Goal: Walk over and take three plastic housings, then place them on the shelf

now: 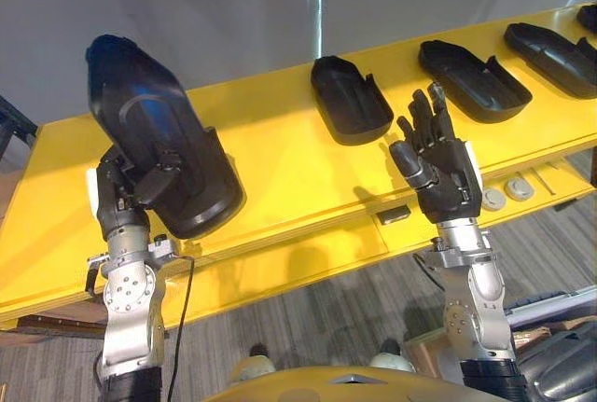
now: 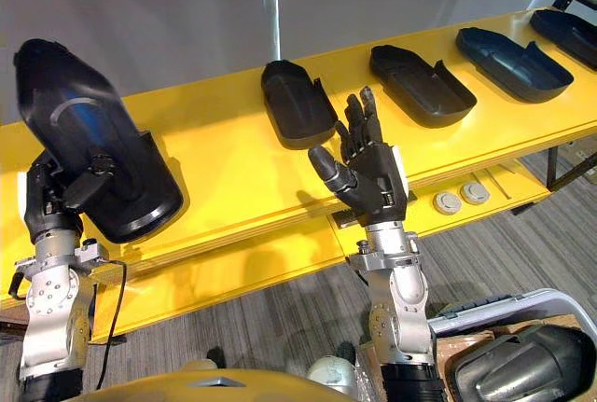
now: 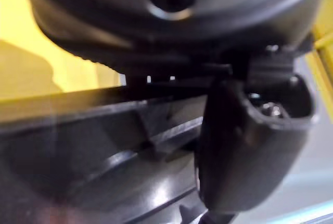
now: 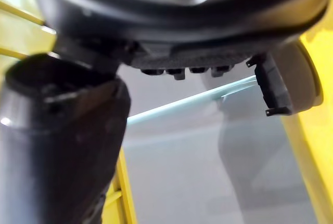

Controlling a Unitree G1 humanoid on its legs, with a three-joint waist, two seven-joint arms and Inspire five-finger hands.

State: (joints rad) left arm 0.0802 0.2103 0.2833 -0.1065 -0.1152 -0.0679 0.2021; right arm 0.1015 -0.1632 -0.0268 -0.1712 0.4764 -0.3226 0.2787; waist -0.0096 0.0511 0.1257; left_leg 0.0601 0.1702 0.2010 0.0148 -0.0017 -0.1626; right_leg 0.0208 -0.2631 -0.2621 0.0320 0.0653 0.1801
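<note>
The yellow shelf runs across the view from 8 o'clock to 2 o'clock, with a lower ledge under its front edge. At 9 o'clock the held housing, a black plastic shell, stands tilted with its rounded end up and its hollow inner face toward the camera. The left hand grips its lower end: the fingers are curled round the edge and the thumb lies across the face.

Other black housings lie hollow side up in a row along the shelf, well apart from one another: the near housing at 12 o'clock, the middle housing at 1 o'clock and the far housing at 2 o'clock.

The right hand is raised at 2 o'clock in front of the shelf, its fingers straight and spread, holding nothing.

On the ledge just beside that hand lie two round grey discs and a small dark block.
</note>
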